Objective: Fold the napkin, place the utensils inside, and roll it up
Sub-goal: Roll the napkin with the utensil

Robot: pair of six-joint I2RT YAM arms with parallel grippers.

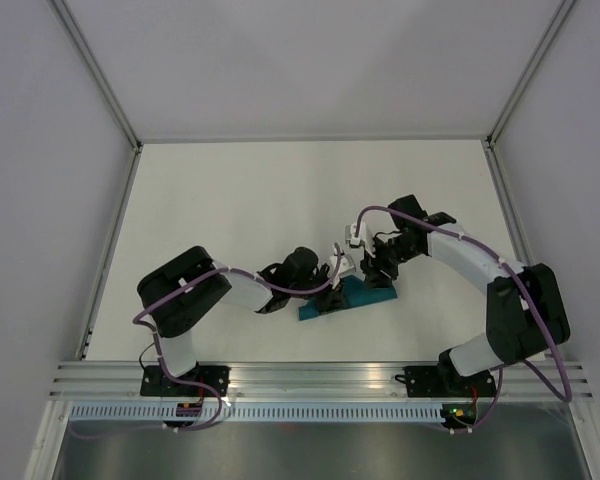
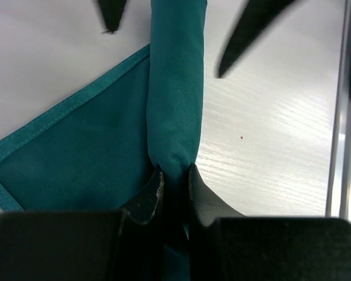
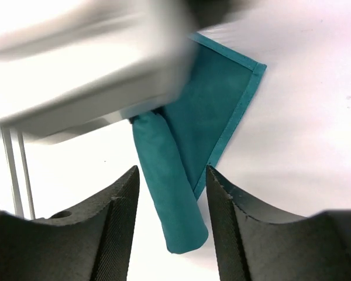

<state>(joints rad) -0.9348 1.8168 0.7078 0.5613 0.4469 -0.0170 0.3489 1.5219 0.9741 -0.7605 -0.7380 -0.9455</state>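
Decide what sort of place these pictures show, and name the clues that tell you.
Most likely a robotics lab test cell, not a dining room: a white table boxed in by plain white panels, two robot arms bolted to a metal rail, and a teal napkin.

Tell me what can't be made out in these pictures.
- Utensils: none visible in any view; the rolled napkin fabric would hide any inside.
- Top view: napkin small, partly under the right end effector.
- Right wrist view: a blurred pale shape hides the roll's far end.
- Left wrist view: left end effector covers the roll's near end.
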